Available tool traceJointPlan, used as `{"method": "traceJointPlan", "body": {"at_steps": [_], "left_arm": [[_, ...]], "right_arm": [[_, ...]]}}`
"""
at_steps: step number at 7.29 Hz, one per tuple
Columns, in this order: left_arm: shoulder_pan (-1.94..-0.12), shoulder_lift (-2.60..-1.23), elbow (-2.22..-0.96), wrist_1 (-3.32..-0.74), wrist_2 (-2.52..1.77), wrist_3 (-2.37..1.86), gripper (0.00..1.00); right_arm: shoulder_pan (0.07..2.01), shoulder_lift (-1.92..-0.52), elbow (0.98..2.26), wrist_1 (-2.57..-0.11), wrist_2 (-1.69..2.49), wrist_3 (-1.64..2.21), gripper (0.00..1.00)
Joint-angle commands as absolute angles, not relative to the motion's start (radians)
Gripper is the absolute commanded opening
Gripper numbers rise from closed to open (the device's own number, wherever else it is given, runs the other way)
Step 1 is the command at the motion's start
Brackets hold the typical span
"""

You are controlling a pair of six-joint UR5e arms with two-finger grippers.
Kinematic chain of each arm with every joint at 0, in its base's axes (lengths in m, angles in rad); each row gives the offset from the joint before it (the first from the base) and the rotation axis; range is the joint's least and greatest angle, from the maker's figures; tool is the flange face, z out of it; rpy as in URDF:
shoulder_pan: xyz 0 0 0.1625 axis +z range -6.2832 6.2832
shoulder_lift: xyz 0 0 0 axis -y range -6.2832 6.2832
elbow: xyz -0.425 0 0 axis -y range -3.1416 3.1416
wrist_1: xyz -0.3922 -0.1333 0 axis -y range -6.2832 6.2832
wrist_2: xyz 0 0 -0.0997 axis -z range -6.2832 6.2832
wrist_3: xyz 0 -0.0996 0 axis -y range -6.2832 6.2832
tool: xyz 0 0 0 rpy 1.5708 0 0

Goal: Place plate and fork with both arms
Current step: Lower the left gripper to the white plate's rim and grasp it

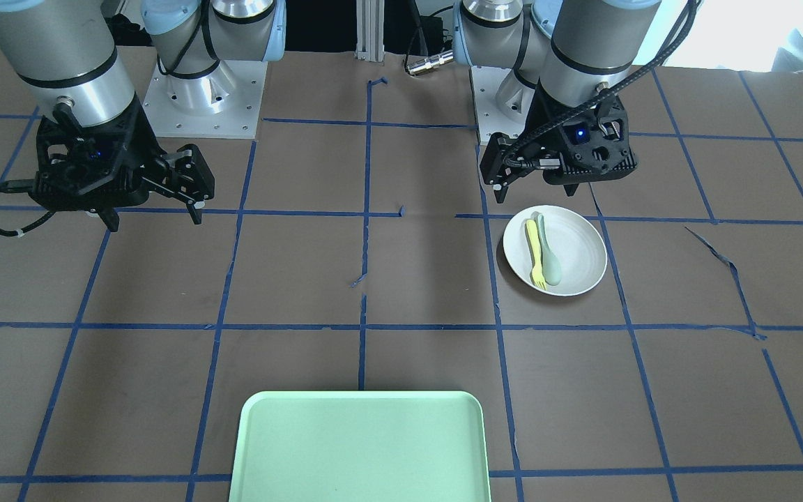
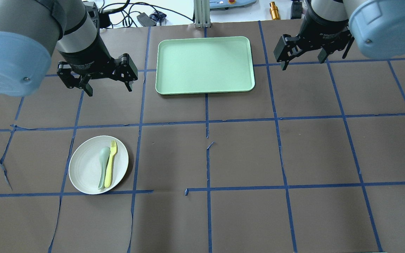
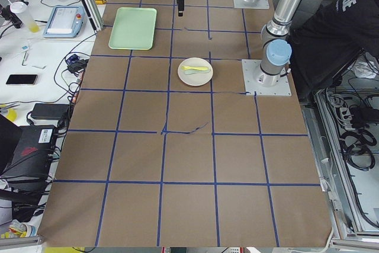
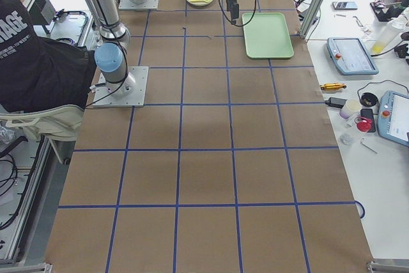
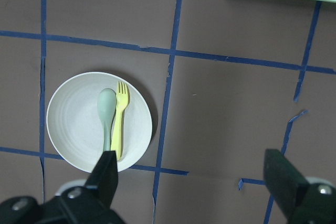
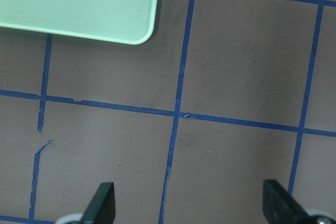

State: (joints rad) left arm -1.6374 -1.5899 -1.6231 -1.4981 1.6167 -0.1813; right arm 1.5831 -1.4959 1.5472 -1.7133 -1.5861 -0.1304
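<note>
The off-white plate (image 2: 83, 172) sits on the table on my left side. The yellow fork (image 2: 110, 163) lies on it, with a grey-green spoon (image 2: 102, 165) beside it. My left gripper (image 2: 109, 89) is open and empty, raised above the table beyond the plate. Its wrist view shows the plate (image 5: 73, 124), the fork (image 5: 119, 119) and the spoon (image 5: 106, 108) below its open fingers (image 5: 105, 177). My right gripper (image 2: 304, 61) is open and empty, raised to the right of the tray. The front view shows the plate (image 1: 572, 251) and the fork (image 1: 534, 251) just in front of the left gripper (image 1: 534, 187).
A mint-green rectangular tray (image 2: 204, 65) lies at the table's far middle, between the two grippers. It also shows in the right wrist view (image 6: 79, 3). The brown table cover carries a blue tape grid. An operator sits at the robot's side in the side views.
</note>
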Motion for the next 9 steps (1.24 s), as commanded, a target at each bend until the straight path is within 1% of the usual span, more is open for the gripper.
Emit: {"method": "traceJointPlan", "body": {"at_steps": [1,2,4,5,6,8,9], "left_arm": [[-1.524,-1.597,-1.747,-1.379,1.618,-0.103,1.00],[-1.438,-1.600,-1.823,-1.314,1.615,-0.028,1.00],[-1.332,-1.603,-2.010,-1.109,1.615,0.163,1.00],[-1.256,-1.605,-2.114,-1.023,1.612,0.251,0.97],[-1.176,-1.609,-2.194,-0.927,1.608,0.293,0.91],[-1.144,-1.653,-2.249,-0.882,1.614,0.316,0.74],[-1.141,-1.663,-2.253,-0.881,1.620,0.318,0.69]], "right_arm": [[1.583,-1.494,1.551,-1.712,-1.586,-0.130,1.00],[1.583,-1.494,1.552,-1.712,-1.586,-0.129,1.00],[1.583,-1.491,1.552,-1.712,-1.586,-0.130,1.00],[1.583,-1.490,1.552,-1.712,-1.586,-0.130,1.00],[1.583,-1.489,1.552,-1.712,-1.586,-0.130,1.00],[1.583,-1.488,1.552,-1.712,-1.586,-0.130,1.00],[1.583,-1.488,1.552,-1.712,-1.586,-0.130,1.00]]}}
